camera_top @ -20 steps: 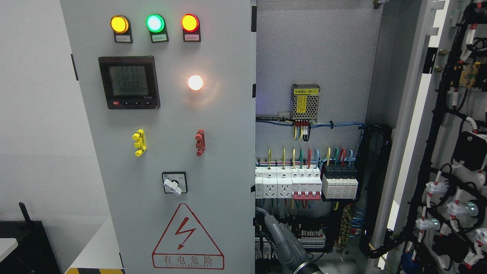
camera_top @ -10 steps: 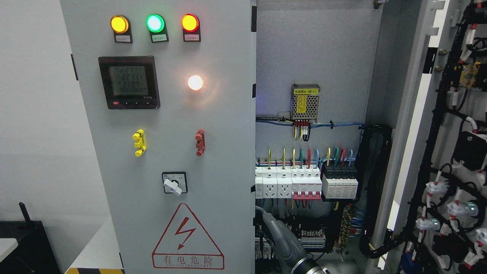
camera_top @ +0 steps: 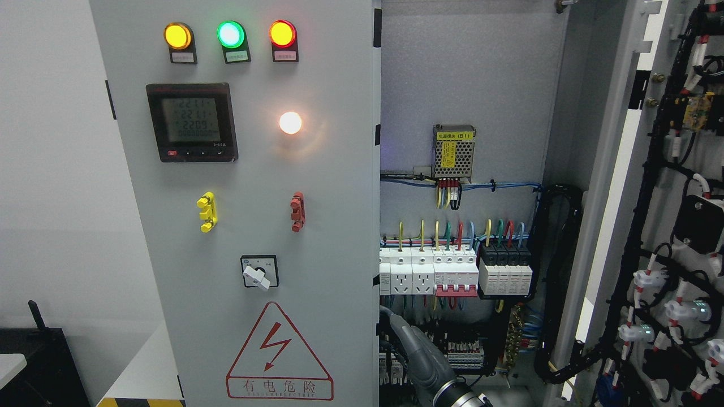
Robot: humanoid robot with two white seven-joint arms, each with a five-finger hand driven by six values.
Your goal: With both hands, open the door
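The grey cabinet's left door (camera_top: 328, 186) stands shut or nearly so, carrying three lamps, a meter, a rotary switch and a red warning triangle. The right door (camera_top: 616, 169) is swung wide open to the right, its inner face covered in black wiring. My right hand (camera_top: 418, 353), dark grey, comes up from the bottom edge right of the middle. It slants up-left, and its tip lies at the left door's free edge (camera_top: 377, 316), low down. How it meets that edge is hidden. No left arm shows.
Inside the open cabinet are a metal power supply (camera_top: 453, 151), a row of white and black breakers (camera_top: 455, 274) and terminal blocks behind the hand. A thick black cable bundle (camera_top: 557, 282) runs down the right side. A dark box (camera_top: 34, 362) sits at the lower left.
The right hand has crept slightly up and left toward the left door's edge, and more of its metal wrist ring now shows. Both doors look unmoved.
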